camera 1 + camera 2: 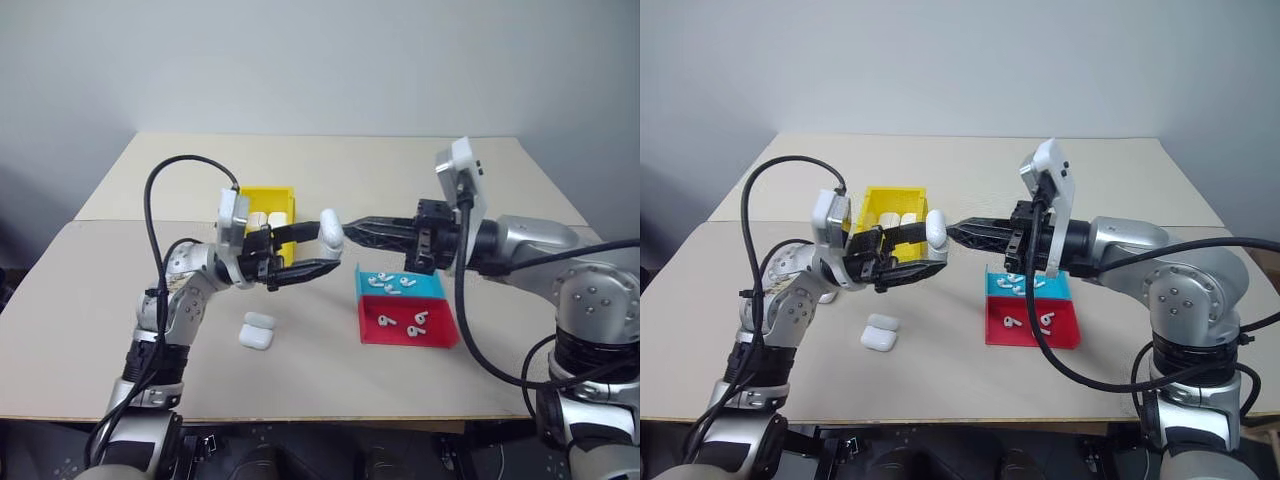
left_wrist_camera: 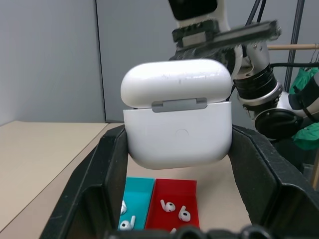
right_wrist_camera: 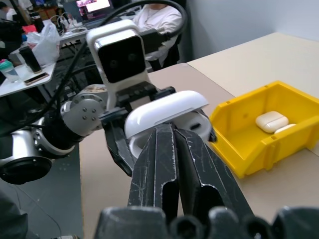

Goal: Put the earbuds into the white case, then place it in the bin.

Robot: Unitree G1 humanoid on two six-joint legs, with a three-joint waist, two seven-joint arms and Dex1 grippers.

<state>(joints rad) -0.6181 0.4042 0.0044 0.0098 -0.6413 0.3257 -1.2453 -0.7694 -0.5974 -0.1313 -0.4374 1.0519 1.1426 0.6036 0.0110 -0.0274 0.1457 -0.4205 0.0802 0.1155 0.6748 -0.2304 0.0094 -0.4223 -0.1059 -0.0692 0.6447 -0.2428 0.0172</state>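
- Our left gripper (image 1: 318,248) is clamped on the white case (image 1: 331,230), holding it up above the table (image 1: 120,290) between its two black fingers (image 2: 99,174); the left wrist view has the case's hinge side facing the camera.
- Our right gripper (image 1: 350,232) has its fingers pressed together, and their tips meet the case at its lid; in the right wrist view the lid (image 3: 164,112) stands slightly raised. We cannot tell whether anything is pinched between those tips.
- Just behind the left gripper sits the bin (image 1: 268,200), yellow, with two closed white cases (image 3: 271,121) lying inside it.
- On the table in front of the left arm lies another case (image 1: 257,331), its lid open, well apart from the bin.
- Below the right gripper stands a cyan and red tray (image 1: 400,310); loose earbuds (image 1: 388,283) lie in both of its compartments.
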